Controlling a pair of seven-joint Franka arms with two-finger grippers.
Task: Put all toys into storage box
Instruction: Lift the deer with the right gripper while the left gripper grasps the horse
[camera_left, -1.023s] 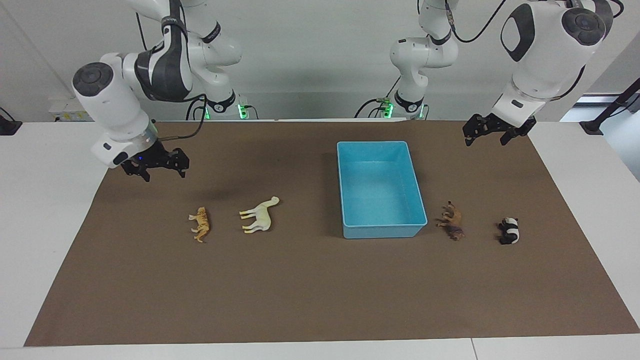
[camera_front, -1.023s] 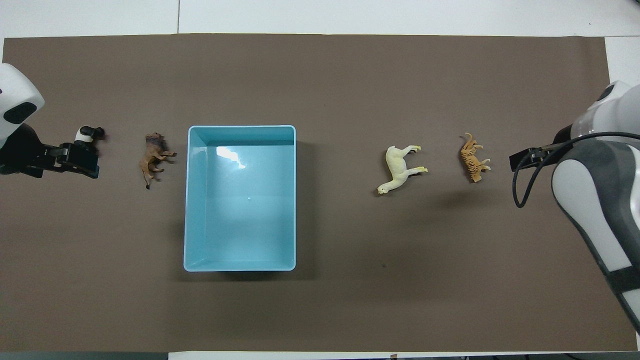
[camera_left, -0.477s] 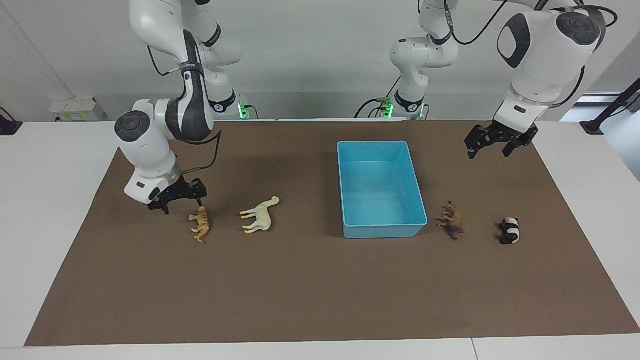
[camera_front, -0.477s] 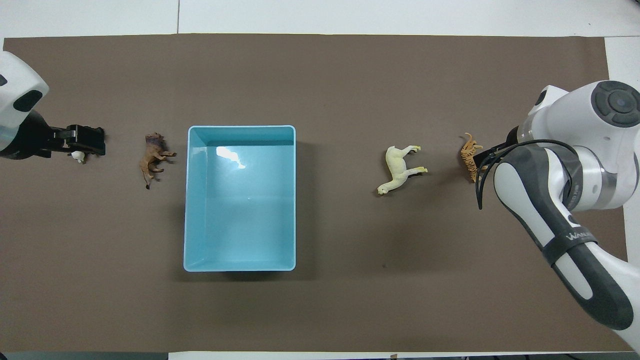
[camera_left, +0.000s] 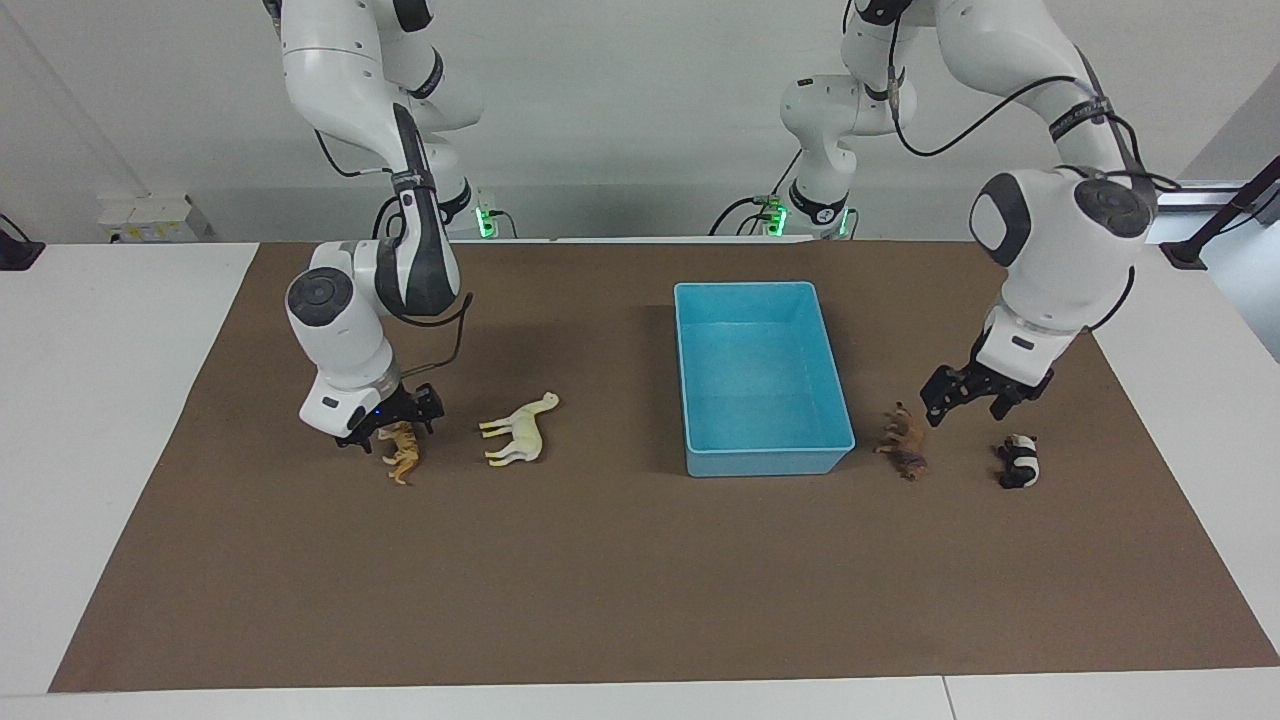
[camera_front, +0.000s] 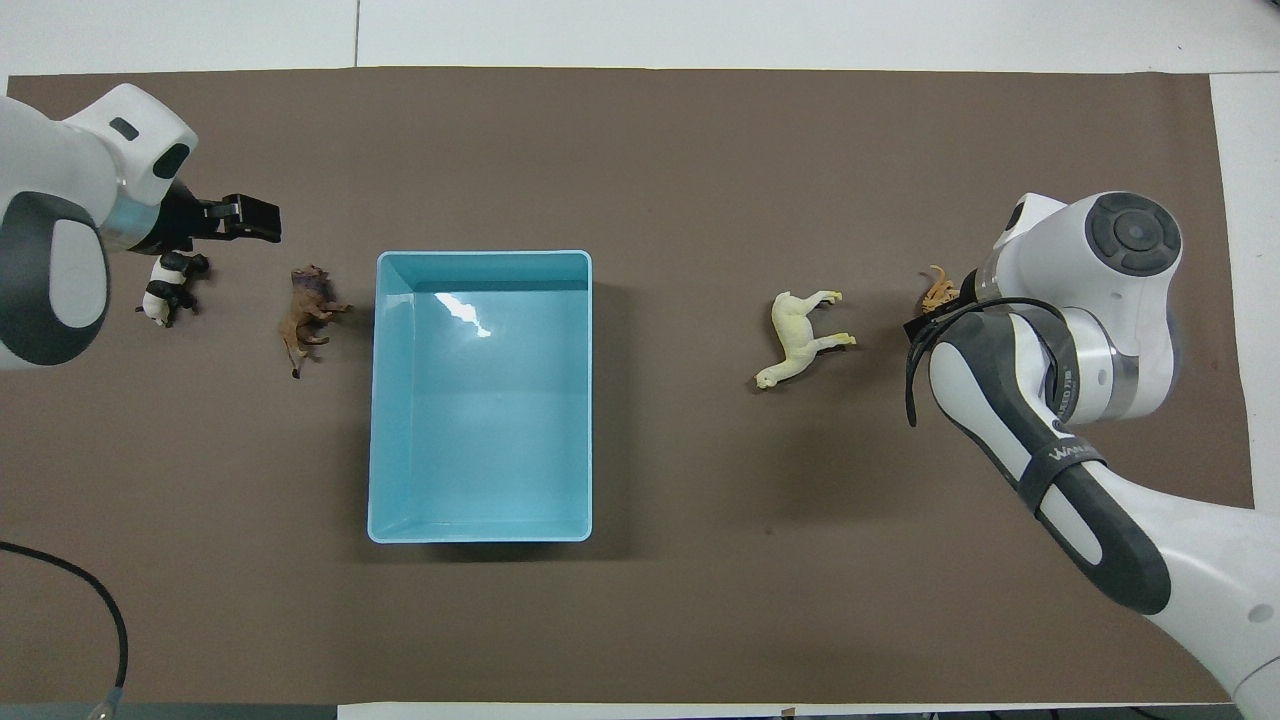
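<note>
The light blue storage box (camera_left: 766, 462) stands empty on the mat; it also shows in the overhead view (camera_front: 377, 420). The orange-tan tiger (camera_left: 404, 458) and the cream giraffe (camera_left: 520, 430) lie toward the right arm's end. The brown lion (camera_left: 903, 441) and the panda (camera_left: 1019, 462) lie toward the left arm's end. My right gripper (camera_left: 388, 430) is open and low over the tiger's end nearer the robots. My left gripper (camera_left: 968, 405) is open in the air, over the mat between lion and panda. In the overhead view the right arm hides most of the tiger (camera_front: 939, 291).
A brown mat (camera_left: 600, 580) covers most of the white table (camera_left: 90, 400). A black stand (camera_left: 1215, 225) stands at the edge at the left arm's end. The giraffe (camera_front: 800, 335), lion (camera_front: 309, 315) and panda (camera_front: 167, 290) lie in one row with the box's wall farther from the robots.
Both arms have come down and away from the robots. The right gripper dropped onto the tiger's spot. The left gripper moved from near the panda, away from the robots. The toys have not moved.
</note>
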